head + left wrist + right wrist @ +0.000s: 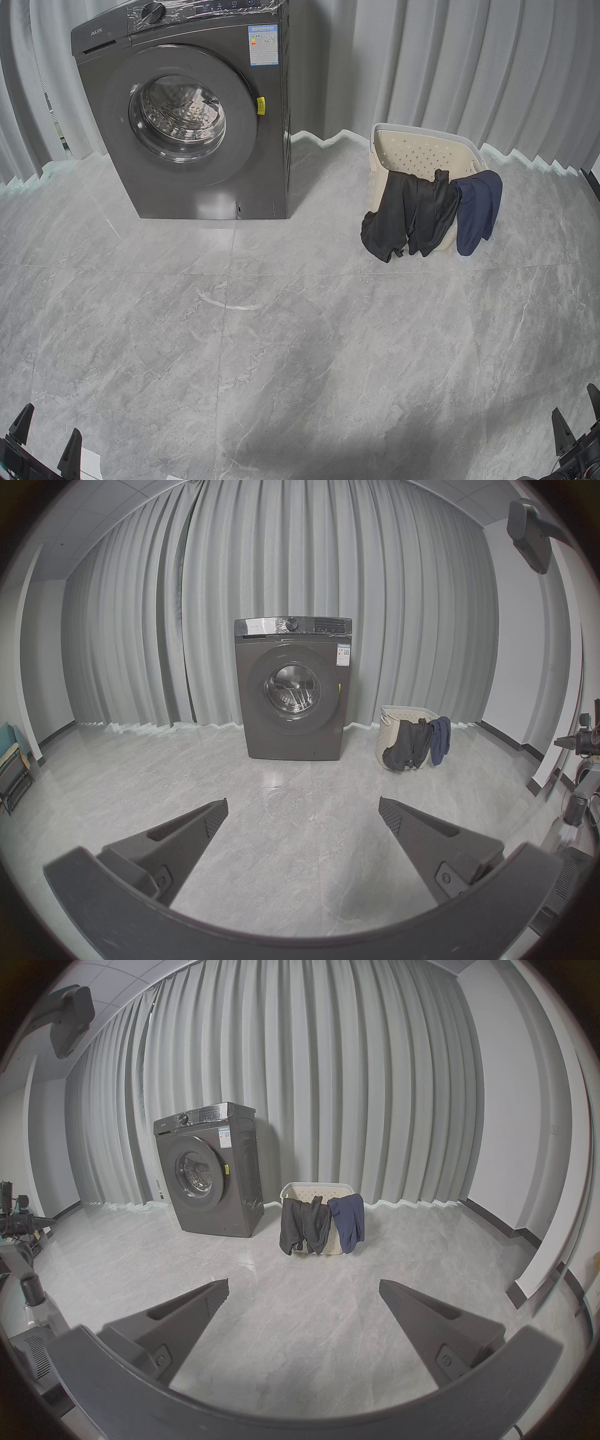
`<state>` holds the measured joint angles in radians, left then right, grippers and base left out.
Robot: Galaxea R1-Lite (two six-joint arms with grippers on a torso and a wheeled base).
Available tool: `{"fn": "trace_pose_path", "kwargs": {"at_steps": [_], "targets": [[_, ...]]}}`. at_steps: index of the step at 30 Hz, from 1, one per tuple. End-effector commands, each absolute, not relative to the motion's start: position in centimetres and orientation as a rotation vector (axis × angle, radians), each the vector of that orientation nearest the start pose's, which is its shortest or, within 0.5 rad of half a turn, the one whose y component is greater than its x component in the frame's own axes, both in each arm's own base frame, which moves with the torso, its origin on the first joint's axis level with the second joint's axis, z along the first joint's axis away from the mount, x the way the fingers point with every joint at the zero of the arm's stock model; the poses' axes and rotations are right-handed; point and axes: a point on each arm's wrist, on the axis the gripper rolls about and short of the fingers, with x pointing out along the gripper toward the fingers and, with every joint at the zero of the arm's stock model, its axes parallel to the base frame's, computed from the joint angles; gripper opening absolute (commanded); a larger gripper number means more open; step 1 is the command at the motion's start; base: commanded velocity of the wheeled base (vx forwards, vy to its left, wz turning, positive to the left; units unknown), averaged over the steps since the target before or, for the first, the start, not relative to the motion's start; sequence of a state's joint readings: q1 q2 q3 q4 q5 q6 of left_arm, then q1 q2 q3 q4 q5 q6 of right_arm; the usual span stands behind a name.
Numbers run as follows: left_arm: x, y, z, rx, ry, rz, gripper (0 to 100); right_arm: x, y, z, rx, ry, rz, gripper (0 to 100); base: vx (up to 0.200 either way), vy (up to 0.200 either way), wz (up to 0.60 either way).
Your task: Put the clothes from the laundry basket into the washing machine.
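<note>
Washing machine [187,119]: dark grey front-loader, seen standing on the floor [300,350] toward the robot's left, backed against a pale pleated curtain [469,62]. Its round door [178,115] is seen lying flat against the front panel, and the steel drum is visible through the glass. A control knob [152,11] is noted on the top panel, a white label [263,45] on the upper front, and a small yellow sticker [260,105] at the door's edge.

Laundry basket [425,150]: cream, perforated, set upright on the floor to the robot's right of the machine and well apart from it, with its back near the curtain.

Clothes: two pieces are draped over the basket's front rim and hang down its outer wall. A black garment [409,215] is placed on the side nearer the machine, its lower ends reaching the floor or close to it. A navy garment [478,209] is hung just beside it on the far side; the two touch at the rim. Whether more is held inside the basket cannot be told.

Left gripper [301,804]: held low at the robot's left, far from machine and basket. Its fingers [187,830] are spread wide apart and nothing is held between them.

Right gripper [303,1284]: held low at the robot's right, likewise far from the basket. Its fingers [437,1329] are spread wide as well, with nothing gripped.

Floor: grey marble-pattern tiles, with bare tile between the grippers and the task's things.
</note>
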<state>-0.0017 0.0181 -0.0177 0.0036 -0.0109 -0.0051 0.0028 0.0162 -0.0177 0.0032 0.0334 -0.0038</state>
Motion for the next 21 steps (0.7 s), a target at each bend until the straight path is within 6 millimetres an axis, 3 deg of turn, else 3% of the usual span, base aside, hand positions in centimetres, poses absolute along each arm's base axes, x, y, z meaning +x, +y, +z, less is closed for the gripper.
{"fn": "trace_pose_path", "kwargs": {"at_steps": [1,21], "targets": [[-2.29,-0.02,7.56,-0.003,0.002,-0.011,100,-2.28,0.07,7.52,-0.005,0.003,0.035,100,0.000,0.000,0.00],[-2.30,-0.01,7.60,-0.031,0.000,-0.006,100,-2.28,0.07,7.52,-0.003,0.003,0.035,100,0.000,0.000,0.00]]}}
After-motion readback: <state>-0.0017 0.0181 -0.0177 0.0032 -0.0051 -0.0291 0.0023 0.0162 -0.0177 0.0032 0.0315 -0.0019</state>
